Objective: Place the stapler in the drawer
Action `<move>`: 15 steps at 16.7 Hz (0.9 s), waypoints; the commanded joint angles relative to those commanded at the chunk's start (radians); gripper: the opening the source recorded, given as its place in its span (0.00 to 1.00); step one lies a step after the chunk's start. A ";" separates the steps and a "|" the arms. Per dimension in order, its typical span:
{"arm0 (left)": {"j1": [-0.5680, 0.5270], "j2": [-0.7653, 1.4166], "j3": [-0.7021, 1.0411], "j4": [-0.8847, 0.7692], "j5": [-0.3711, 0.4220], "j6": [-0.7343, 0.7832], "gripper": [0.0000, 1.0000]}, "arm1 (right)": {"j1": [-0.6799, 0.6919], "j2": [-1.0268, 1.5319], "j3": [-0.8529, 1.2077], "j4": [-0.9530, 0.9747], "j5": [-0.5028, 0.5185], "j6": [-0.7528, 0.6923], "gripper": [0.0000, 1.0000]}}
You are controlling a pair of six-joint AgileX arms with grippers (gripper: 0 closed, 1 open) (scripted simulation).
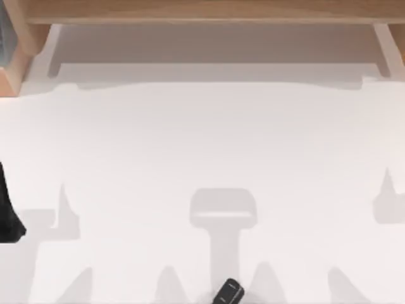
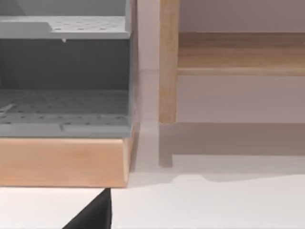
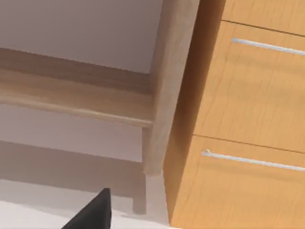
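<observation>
Left gripper [image 2: 95, 213] appears as a dark wedge low in the left wrist view, hanging over the white table [image 2: 214, 205]; whether it is wide or narrow I cannot tell. In the top view a black part of the left arm [image 1: 7, 215] pokes in at the left edge of the table, well apart from everything else. Right gripper [image 3: 93, 212] is likewise a dark wedge in the right wrist view, and its spread cannot be told either.

The stapler [image 1: 228, 292], small, black and oblong with a pale mark on its top, lies tilted on the table at the near edge in the top view, a little right of centre, with nothing touching it. It is well apart from both arms.

Along the far side of the table runs a wooden shelf [image 1: 202, 12] on light wooden legs. The left wrist view faces one such leg [image 2: 168, 62] and, beside it, a grey perforated tray rack [image 2: 66, 105] standing on a wooden base [image 2: 62, 162]. The right wrist view faces a wooden drawer cabinet [image 3: 248, 119] with two fronts, each with a thin metal handle [image 3: 252, 161]; both drawers appear closed.
</observation>
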 joint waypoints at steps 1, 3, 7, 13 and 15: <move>0.000 0.000 0.000 0.000 0.000 0.000 1.00 | -0.017 0.073 0.039 0.043 -0.013 -0.055 1.00; 0.000 0.000 0.000 0.000 0.000 0.000 1.00 | -0.054 0.244 0.127 0.139 -0.046 -0.178 1.00; 0.000 0.000 0.000 0.000 0.000 0.000 1.00 | -0.132 0.664 0.325 0.357 -0.129 -0.463 1.00; 0.000 0.000 0.000 0.000 0.000 0.000 1.00 | -0.251 1.350 0.631 0.693 -0.261 -0.904 1.00; 0.000 0.000 0.000 0.000 0.000 0.000 1.00 | -0.288 1.558 0.722 0.794 -0.298 -1.034 1.00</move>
